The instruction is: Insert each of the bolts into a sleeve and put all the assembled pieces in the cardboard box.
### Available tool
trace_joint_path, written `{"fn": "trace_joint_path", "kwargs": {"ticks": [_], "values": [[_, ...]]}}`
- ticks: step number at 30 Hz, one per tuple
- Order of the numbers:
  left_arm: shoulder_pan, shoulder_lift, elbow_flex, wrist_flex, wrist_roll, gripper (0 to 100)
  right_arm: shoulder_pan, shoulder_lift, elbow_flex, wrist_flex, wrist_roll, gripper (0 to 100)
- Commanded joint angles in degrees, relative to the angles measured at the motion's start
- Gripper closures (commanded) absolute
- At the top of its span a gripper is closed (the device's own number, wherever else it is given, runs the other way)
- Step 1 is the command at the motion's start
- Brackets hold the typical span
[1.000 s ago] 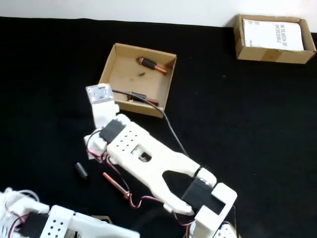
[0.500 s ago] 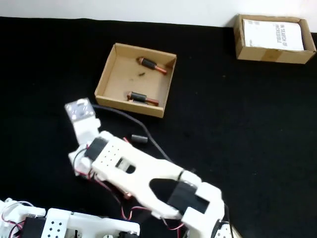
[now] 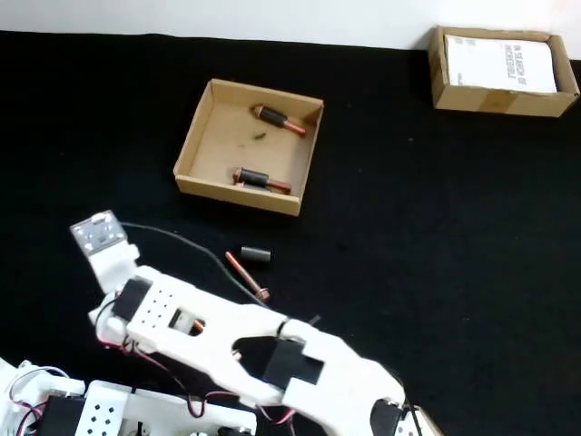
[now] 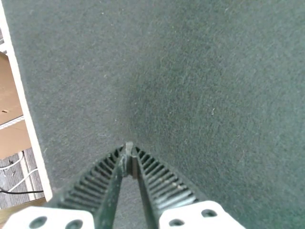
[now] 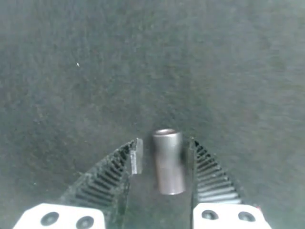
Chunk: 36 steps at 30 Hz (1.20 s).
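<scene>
Black felt covers the counter (image 3: 436, 272). On it the cardboard box (image 3: 227, 136) holds three finished pieces (image 3: 261, 179). Near the box a copper bolt (image 3: 245, 275) lies just beside a dark sleeve (image 3: 255, 255). The left tool (image 4: 127, 152) is pressed together on nothing, over bare felt. The right tool (image 5: 165, 145) is spread around a second sleeve (image 5: 168, 162), which lies flat with a gap on each side. This sleeve looks like a light, stiff, smooth tube, so it may roll or slip. I would pinch it at mid-length, across its round sides, leaving the open end free for a bolt.
</scene>
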Motion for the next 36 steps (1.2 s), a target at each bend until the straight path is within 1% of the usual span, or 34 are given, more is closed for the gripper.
{"fn": "trace_joint_path", "kwargs": {"ticks": [1, 4, 7, 8, 10, 16, 21, 28, 30, 33, 36], "values": [[0.8, -0.6, 0.8, 0.3, -0.3, 99, 0.0, 1.9, -5.1, 2.9, -0.4, 85.8], [0.8, -0.6, 0.8, 0.3, -0.3, 99, 0.2, 4.2, -6.6, 6.5, -0.4, 85.8], [0.8, -0.6, 0.8, 0.3, -0.3, 99, 1.7, 5.9, -7.6, 7.9, -0.4, 86.5], [0.8, -0.6, 0.8, 0.3, -0.3, 99, 2.4, 6.4, -8.0, 8.4, -0.4, 89.0], [0.8, -0.6, 0.8, 0.3, -0.3, 99, 4.3, 7.1, -9.0, 9.3, -0.4, 99.2], [0.8, -0.6, 0.8, 0.3, -0.3, 99, 9.3, 7.1, -14.6, 14.5, -0.4, 99.1], [0.8, -0.6, 0.8, 0.3, -0.3, 99, 13.6, 7.0, -27.6, 23.5, -0.1, 99.1], [1.4, -0.6, 0.8, 0.5, -0.4, 99, 19.8, 6.8, -51.1, 39.0, 0.2, 99.1], [3.5, -0.6, 0.8, 0.6, -0.5, 99, 22.5, 5.3, -55.3, 42.0, 1.8, 99.1], [7.4, -0.6, 0.8, 0.6, -0.6, 99, 27.7, 2.5, -58.5, 44.0, 7.4, 99.1], [14.3, -0.6, 0.8, 0.6, -0.6, 99, 35.0, -1.0, -62.5, 45.1, 10.4, 99.1]]}}
